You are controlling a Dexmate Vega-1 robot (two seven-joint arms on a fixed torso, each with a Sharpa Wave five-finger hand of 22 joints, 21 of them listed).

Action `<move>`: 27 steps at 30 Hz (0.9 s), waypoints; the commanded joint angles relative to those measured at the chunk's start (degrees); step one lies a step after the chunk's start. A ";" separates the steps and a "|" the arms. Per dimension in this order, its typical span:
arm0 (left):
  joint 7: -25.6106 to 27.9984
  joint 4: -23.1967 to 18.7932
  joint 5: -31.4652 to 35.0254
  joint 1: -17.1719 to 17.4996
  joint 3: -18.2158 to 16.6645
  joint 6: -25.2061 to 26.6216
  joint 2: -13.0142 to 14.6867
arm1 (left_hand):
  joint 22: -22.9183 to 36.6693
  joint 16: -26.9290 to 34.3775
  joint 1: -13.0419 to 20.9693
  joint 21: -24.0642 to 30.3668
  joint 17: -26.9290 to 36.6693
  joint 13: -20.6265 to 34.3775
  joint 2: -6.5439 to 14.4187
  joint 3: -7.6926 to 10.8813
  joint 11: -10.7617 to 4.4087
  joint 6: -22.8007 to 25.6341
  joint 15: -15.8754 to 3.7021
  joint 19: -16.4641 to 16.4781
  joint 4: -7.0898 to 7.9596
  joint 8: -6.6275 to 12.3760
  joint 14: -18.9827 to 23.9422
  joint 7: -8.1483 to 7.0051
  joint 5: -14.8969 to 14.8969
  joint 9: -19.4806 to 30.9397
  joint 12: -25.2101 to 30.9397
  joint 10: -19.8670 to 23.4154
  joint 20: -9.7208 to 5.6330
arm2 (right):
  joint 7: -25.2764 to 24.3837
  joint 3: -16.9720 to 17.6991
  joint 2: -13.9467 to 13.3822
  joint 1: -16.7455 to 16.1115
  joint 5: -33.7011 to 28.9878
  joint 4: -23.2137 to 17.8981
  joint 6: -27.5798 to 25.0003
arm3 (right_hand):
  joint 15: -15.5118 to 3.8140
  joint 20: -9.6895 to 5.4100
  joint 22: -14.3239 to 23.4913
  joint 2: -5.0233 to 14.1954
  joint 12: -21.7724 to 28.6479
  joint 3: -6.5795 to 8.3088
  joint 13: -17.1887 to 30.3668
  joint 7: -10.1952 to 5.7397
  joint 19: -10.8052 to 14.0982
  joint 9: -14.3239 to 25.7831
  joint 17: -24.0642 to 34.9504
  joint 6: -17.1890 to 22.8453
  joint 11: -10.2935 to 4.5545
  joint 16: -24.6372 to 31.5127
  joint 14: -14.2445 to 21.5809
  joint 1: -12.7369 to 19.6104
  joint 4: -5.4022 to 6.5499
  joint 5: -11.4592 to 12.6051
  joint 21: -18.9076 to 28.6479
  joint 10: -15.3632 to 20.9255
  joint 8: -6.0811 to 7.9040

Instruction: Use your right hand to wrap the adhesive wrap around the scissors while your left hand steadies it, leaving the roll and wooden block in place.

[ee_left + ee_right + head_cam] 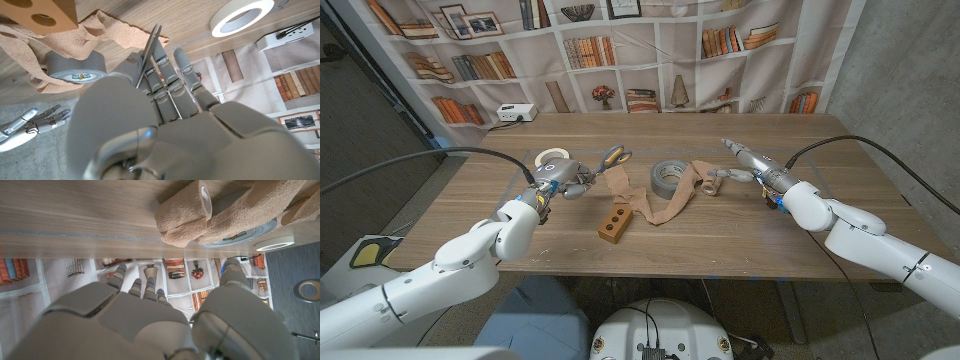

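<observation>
We judge the wrapping is under way but between passes: a tan band of wrap (655, 205) lies loose across the middle of the table (750, 235), running from the scissors (603, 160) at about ten o'clock of the table's centre, past the grey tape roll (669, 175) and on to the small wrap roll (709, 183) at about two o'clock. The wooden block (614, 226) with its three holes stands just at six o'clock of the band, touching or nearly touching it; we cannot tell which. Our left hand (560, 178) grasps the scissors: in the left wrist view the fingers (167, 70) are curled round the metal blades (148, 52), and in the head view the orange handles stick out toward one o'clock of the hand. A white tape ring (553, 158) lies just at eleven o'clock of that hand. Our right hand (745, 165) holds nothing that we can see; it hangs at three o'clock of the wrap roll, fingers reaching toward it, close but seemingly short of contact. How wide those fingers stand we cannot tell for sure; in the right wrist view they appear stretched out, not clenched, with the wrap roll (182, 212) lying free on the table beyond them. The next move, as we see it, calls for the right hand to take up the loose band near the scissors and carry it round the blades, while the left keeps them steady and the grey roll and block are left undisturbed.
</observation>
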 commanded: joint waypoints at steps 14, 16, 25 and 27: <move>-0.12 -0.63 0.29 1.25 -0.58 -1.03 0.40 | 0.32 -0.34 0.03 1.76 0.55 4.41 0.39 0.26 -0.79 0.26 -1.43 -1.08 0.02 -0.04 1.45 -0.05 0.19 0.19 -0.17 0.67 0.07 | 3.47 -3.15 0.24 2.96 -2.12 1.08 -1.45 | 0.53 0.23 0.26 -0.14 0.25 0.12 0.16 0.42 -0.28 0.29 0.18 -5.44 0.41 -0.06 -4.55 0.93 0.58 0.41 -0.10 -0.50 0.15; -0.11 -0.73 0.33 1.35 -0.67 -1.09 0.44 | 0.32 -0.29 0.10 1.89 0.62 4.35 0.37 0.28 -0.78 0.38 -1.55 -1.17 -0.04 -0.02 1.55 -0.13 0.19 0.20 -0.21 0.80 0.02 | 3.59 -3.35 0.39 3.12 -2.14 1.34 -1.34 | 0.51 0.22 0.26 -0.14 0.27 0.12 0.17 0.45 -0.29 0.29 0.19 -5.53 0.43 -0.07 -4.60 0.96 0.61 0.42 -0.09 -0.48 0.15; -0.35 -1.20 0.54 1.79 -0.90 -0.85 0.52 | 0.29 -0.54 -0.09 2.60 0.74 4.53 0.36 0.37 -0.74 0.12 -1.39 -1.58 0.06 -0.22 1.37 -0.23 0.16 0.25 -0.51 0.53 0.01 | 5.03 -4.76 0.77 4.29 -3.36 1.73 -1.95 | 0.60 0.19 0.26 -0.16 0.37 0.09 0.20 0.58 -0.47 0.29 0.20 -5.95 0.56 -0.07 -4.75 1.08 0.77 0.43 -0.12 -0.42 0.17; -0.34 -1.21 0.46 1.86 -0.96 -0.98 0.49 | 0.27 -0.55 -0.03 2.75 0.79 4.60 0.38 0.43 -0.82 0.17 -1.52 -1.70 0.01 -0.22 1.40 -0.27 0.16 0.26 -0.54 0.53 -0.01 | 5.48 -5.04 0.82 4.57 -3.69 1.68 -2.42 | 0.64 0.17 0.27 -0.19 0.41 0.05 0.21 0.55 -0.56 0.29 0.22 -6.57 0.57 -0.04 -4.76 1.11 0.88 0.42 -0.12 -0.40 0.03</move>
